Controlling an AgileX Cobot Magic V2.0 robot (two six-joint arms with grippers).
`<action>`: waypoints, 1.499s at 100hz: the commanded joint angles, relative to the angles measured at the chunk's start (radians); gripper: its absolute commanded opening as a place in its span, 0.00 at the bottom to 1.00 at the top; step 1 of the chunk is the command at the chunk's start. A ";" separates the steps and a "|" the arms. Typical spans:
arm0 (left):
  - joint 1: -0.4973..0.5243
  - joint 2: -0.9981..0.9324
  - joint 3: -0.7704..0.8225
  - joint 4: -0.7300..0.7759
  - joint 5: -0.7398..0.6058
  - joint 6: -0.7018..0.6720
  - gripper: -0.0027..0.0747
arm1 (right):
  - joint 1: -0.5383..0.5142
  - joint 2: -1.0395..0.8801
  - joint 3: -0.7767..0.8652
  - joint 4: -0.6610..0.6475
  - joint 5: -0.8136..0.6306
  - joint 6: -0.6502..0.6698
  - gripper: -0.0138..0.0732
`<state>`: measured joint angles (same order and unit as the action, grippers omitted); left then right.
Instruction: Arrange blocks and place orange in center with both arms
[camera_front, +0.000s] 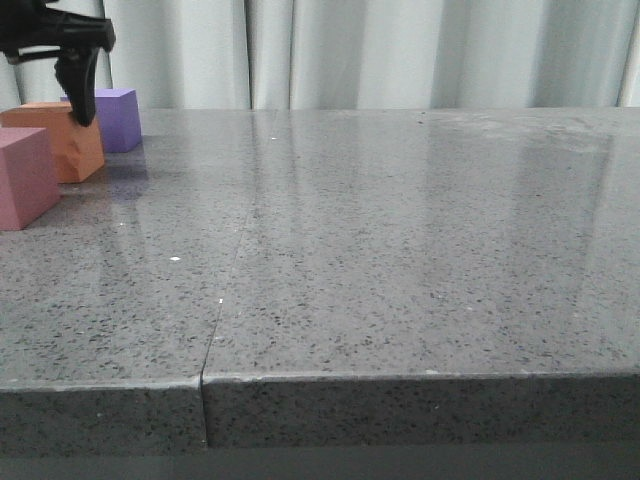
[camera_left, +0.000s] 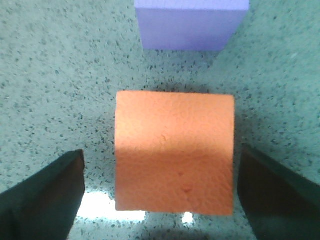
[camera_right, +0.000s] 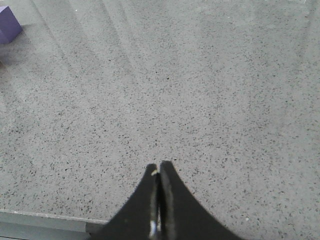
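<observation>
Three foam cubes stand in a row at the table's far left: the pink cube (camera_front: 25, 177) nearest, the orange cube (camera_front: 62, 138) in the middle, the purple cube (camera_front: 117, 118) farthest. My left gripper (camera_front: 80, 100) hangs just above the orange cube. In the left wrist view the orange cube (camera_left: 175, 152) lies between the open fingers (camera_left: 45, 200), with a gap on each side, and the purple cube (camera_left: 190, 25) is beyond it. My right gripper (camera_right: 159, 170) is shut and empty over bare table; a corner of the purple cube (camera_right: 7, 25) shows far off.
The grey speckled stone table (camera_front: 400, 250) has a seam (camera_front: 225, 290) running from front to back left of centre. Its front edge (camera_front: 400, 385) is near the camera. A pale curtain (camera_front: 400, 50) hangs behind the table.
</observation>
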<state>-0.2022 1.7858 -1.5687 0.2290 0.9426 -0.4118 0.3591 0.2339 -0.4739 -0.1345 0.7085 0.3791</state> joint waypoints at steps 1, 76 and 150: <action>0.000 -0.091 -0.027 0.005 -0.030 -0.010 0.81 | -0.005 0.011 -0.026 -0.017 -0.078 -0.006 0.08; -0.045 -0.479 0.136 0.031 -0.085 -0.010 0.01 | -0.005 0.011 -0.026 -0.017 -0.078 -0.006 0.08; -0.045 -1.103 0.716 0.014 -0.369 -0.010 0.01 | -0.005 0.011 -0.026 -0.017 -0.078 -0.006 0.08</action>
<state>-0.2382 0.7382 -0.8737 0.2414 0.6845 -0.4118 0.3591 0.2339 -0.4739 -0.1345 0.7085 0.3791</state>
